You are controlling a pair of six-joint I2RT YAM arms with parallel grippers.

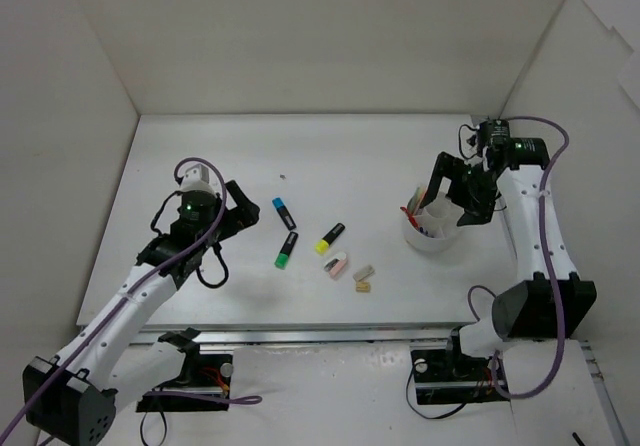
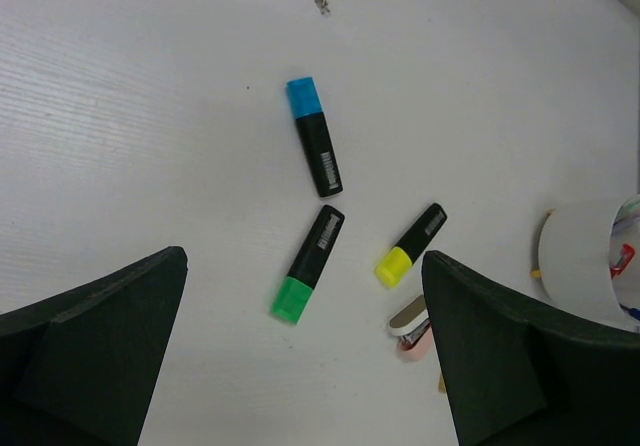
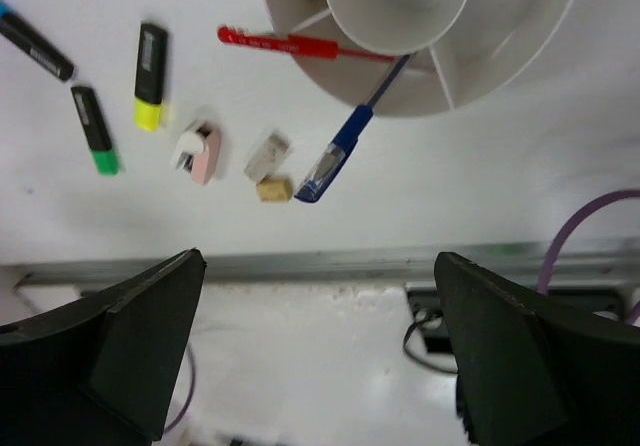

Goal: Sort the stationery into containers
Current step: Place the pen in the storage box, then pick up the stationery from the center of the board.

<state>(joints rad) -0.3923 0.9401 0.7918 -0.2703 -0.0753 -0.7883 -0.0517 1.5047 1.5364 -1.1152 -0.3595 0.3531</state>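
On blue-cap highlighter (image 2: pixel 314 136) & green one (image 2: pixel 308 276): barcode stickers, txt unreadable

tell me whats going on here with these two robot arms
Two arms are sorting stationery. The right pincer hangs open and empty above the white round plastic tub, where a thin red pen and a thin blue pen lean out over the rim. The left pincer, also open, hovers over the blue-ended black highlighter, the green-ended black highlighter and the yellow-ended black highlighter on the white table. A pink-and-white stapler, a grey eraser and a tan eraser lie beside them, unsorted.
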